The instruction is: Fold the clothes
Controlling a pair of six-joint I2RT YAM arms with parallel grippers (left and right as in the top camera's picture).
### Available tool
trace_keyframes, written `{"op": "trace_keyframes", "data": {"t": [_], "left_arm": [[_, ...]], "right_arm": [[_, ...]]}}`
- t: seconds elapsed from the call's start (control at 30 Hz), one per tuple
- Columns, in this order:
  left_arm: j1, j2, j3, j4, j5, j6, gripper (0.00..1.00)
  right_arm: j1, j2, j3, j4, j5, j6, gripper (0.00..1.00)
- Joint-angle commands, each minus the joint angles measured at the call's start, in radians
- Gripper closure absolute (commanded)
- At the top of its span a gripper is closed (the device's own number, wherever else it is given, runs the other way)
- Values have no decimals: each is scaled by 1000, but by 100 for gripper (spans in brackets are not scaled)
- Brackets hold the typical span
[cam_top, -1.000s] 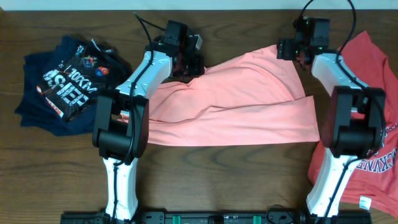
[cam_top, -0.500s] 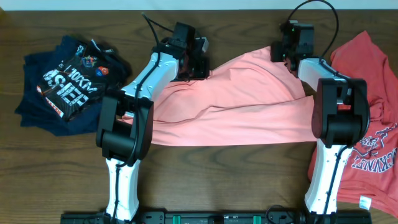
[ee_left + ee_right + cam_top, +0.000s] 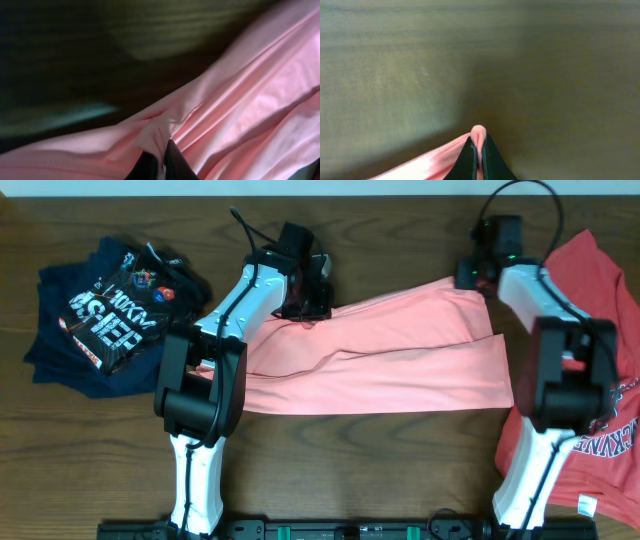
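The right gripper (image 3: 478, 152) has now clamped on the far right corner of the pink shirt (image 3: 380, 360), whose far edge lies flatter than a second ago; the coral-red shirt (image 3: 600, 280) lies beside this arm, the navy garments (image 3: 100, 315) well apart at the left. The left gripper (image 3: 161, 162) is clenched on the shirt's far left edge; the shirt spreads between them on the table (image 3: 400, 470).
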Motion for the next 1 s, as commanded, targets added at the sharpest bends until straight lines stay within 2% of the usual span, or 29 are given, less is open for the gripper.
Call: {"op": "trace_keyframes", "data": {"t": [0.0,0.2,0.33,0.53,0.8,0.87,0.93,0.97], "left_arm": [[3,-53,6,-34,-13,-2,94],[3,-133,6,-160,-13,-3,94],[0,-159,6,-325,-13,-3,94],[-27,-159,-2,-496,-13,-6,94],[-78,-159,-21,-529,-32,-8,92],[-88,-159,-21,-553,-32,-7,83],[-95,-159,-21,-586,-32,-6,50],[-97,-159,-21,-597,-33,-6,45]], "right_arm": [[-28,-157,5,-96,77,12,99],[-56,-268,5,-394,81,13,99],[-82,-277,3,-582,108,13,99],[-108,-277,-32,-661,129,13,99],[-113,-276,-52,-716,153,12,98],[-114,-277,-53,-736,175,12,94],[-114,-277,-53,-760,183,12,73],[-114,-277,-53,-767,183,12,73]]}}
